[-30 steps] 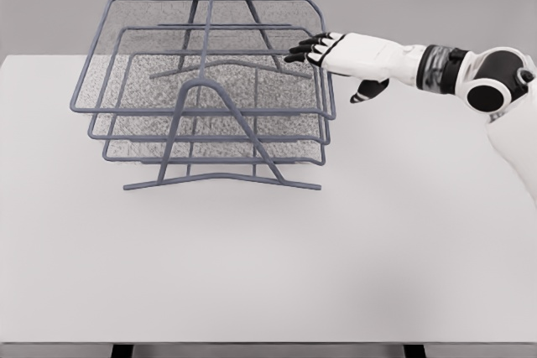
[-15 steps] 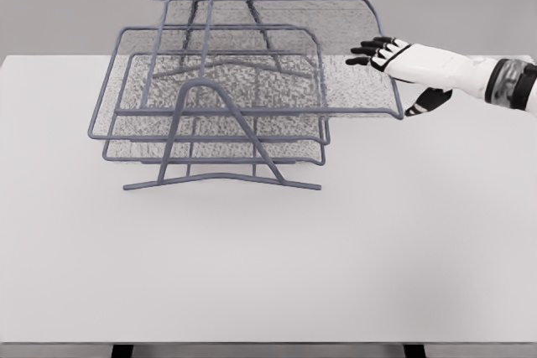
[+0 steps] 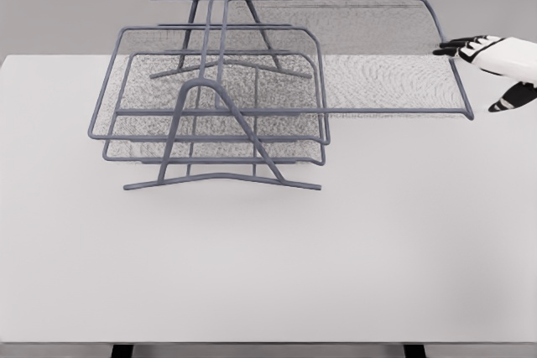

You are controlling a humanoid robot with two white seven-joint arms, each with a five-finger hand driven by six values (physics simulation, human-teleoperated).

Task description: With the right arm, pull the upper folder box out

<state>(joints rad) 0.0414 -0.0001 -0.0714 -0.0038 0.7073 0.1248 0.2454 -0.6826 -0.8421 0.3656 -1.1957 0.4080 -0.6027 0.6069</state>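
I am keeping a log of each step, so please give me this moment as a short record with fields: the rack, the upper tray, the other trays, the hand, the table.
rack: grey wire frame, standing on the table
upper tray: mesh tray, extended far to the right of the rack, its left end still within it
other trays: two lower trays, seated in the rack
right hand: at the upper tray's right edge, fingers on its rim
left hand: not in view
table: white top

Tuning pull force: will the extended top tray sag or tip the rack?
The top tray looks like stiff wire-framed mesh, probably light. It juts far out to the right of the rack, so tipping seems possible. Right hand is at its end.
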